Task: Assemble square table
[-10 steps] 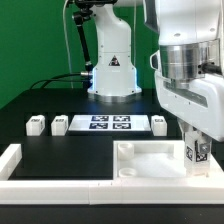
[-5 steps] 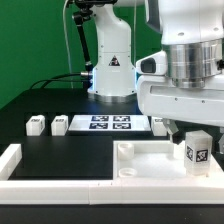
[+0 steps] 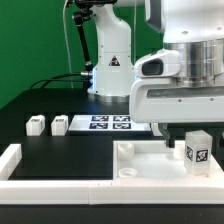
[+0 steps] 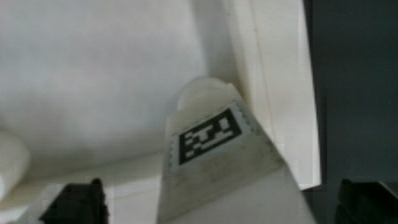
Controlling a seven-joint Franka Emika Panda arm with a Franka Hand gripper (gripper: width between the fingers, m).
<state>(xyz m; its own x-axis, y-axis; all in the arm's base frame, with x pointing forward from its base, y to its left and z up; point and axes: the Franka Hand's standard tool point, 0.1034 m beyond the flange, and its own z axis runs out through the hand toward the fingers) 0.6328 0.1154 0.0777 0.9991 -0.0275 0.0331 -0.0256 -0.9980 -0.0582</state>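
The white square tabletop slab (image 3: 148,162) lies at the front of the exterior view, towards its right, with raised notched corners. One white tagged leg (image 3: 197,150) stands upright on the slab's right corner. My gripper (image 3: 188,134) is around the top of that leg, open, with its fingers clear of it. In the wrist view the leg (image 4: 222,140) rises between my two dark fingertips (image 4: 79,204), with a gap on each side, and the slab (image 4: 89,80) lies behind it. Two more legs (image 3: 36,124) (image 3: 59,124) lie on the black table at the left.
The marker board (image 3: 105,123) lies flat at the table's middle, in front of the arm's base (image 3: 112,70). A long white border rail (image 3: 20,160) runs along the left and front edges. My large white gripper body hides the area right of the marker board.
My gripper has let go of the leg. The leg stays standing on the slab's right corner.
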